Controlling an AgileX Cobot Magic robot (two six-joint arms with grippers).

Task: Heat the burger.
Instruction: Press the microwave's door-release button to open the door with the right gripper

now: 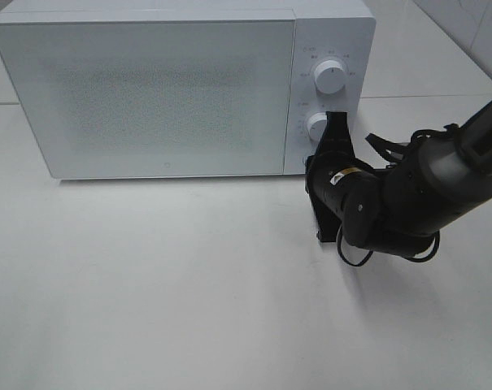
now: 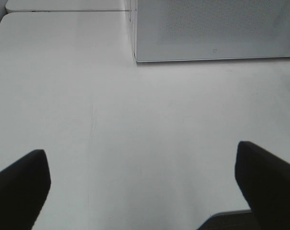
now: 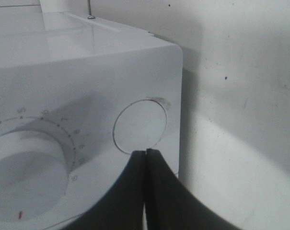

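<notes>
Nearest, the left gripper (image 2: pixel 140 149) hangs over the bare white table (image 1: pixel 148 309), its jaws spread wide with nothing between them. Farther in, the right gripper (image 3: pixel 145 154) has its jaws pressed together and empty, with the tips at the rim of a round button (image 3: pixel 140 125) beside a dial (image 3: pixel 25 167) on the front of the white microwave (image 1: pixel 148 97), whose door is closed. The burger shows in no view, so its place cannot be told.

You have the microwave (image 1: pixel 148 89) on the table (image 1: pixel 148 309); at its right, upper knob (image 1: pixel 330 78) above lower knob (image 1: pixel 316 125), right gripper (image 1: pixel 337 119) just beside.
</notes>
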